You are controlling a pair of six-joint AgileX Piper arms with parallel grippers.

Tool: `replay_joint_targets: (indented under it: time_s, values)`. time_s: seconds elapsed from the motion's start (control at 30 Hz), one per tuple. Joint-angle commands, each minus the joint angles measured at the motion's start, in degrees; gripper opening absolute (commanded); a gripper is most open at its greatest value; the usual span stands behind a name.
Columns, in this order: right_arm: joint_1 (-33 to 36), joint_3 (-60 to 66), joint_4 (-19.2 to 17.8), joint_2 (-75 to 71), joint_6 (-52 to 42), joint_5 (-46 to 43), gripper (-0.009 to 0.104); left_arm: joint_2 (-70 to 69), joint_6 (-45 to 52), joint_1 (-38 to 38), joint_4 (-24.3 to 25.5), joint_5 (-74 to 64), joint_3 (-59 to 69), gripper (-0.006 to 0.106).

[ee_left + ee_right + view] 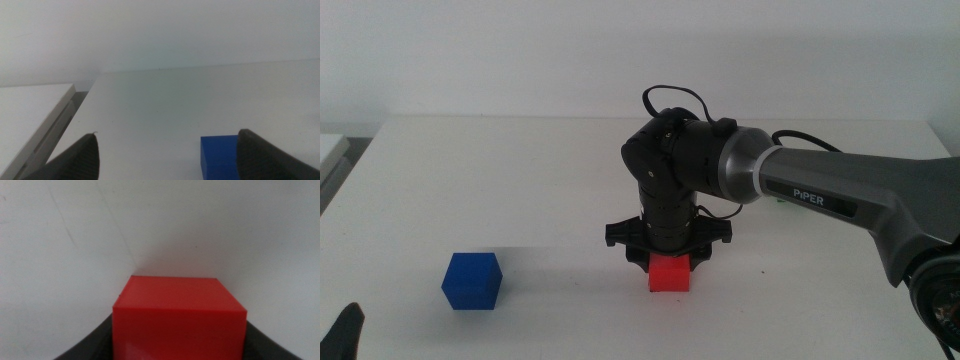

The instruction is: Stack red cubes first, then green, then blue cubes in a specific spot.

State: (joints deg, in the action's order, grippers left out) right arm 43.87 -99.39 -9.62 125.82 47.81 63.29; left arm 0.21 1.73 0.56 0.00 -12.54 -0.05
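Left gripper (167, 155) (jaws spread) waits near blue cube (472, 281); right gripper (669, 262) pinches upright red cube (670, 273)

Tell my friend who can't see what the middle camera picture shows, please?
The right gripper reaches straight down over a red cube on the white table, jaws at its sides. A blue cube sits apart to the picture's left, and the left gripper waits at the bottom corner.
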Motion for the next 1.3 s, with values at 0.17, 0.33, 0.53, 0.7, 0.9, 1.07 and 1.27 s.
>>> replay_joint_targets:
  time_s: [0.17, 0.33, 0.53, 0.7, 0.9, 1.07, 1.27]
  values:
    - [0.22, -0.15, -0.68, 0.09, 0.32, -0.02, 0.083, -0.21, -0.03, 0.04, 0.0, 0.81, 0.05, 0.094]
    - [1.45, -0.15, -1.23, -10.24, -5.1, 0.51, 0.093, -0.21, -0.14, 0.04, 0.0, 0.81, 0.05, 0.094]
    - [-3.58, -0.15, -7.06, -21.96, -11.7, 5.55, 0.093, -0.21, -0.14, 0.04, 0.0, 0.81, 0.05, 0.094]
    - [-15.33, -0.15, -2.58, -22.98, -26.61, 3.38, 0.093, -0.21, -0.26, 0.04, 0.0, 0.81, 0.05, 0.094]
    - [-27.09, -0.15, -0.97, -16.22, -29.13, -3.88, 0.093, -0.21, -0.26, 0.04, 0.0, 0.81, 0.05, 0.094]
    - [-29.87, -0.15, -0.84, -10.45, -29.84, -7.53, 0.093, -0.21, -0.26, 0.04, 0.0, 0.81, 0.05, 0.094]
    - [-29.87, -0.15, -0.84, -6.2, -29.84, -11.06, 0.093, -0.21, -0.01, 0.04, 0.0, 0.81, 0.05, 0.094]
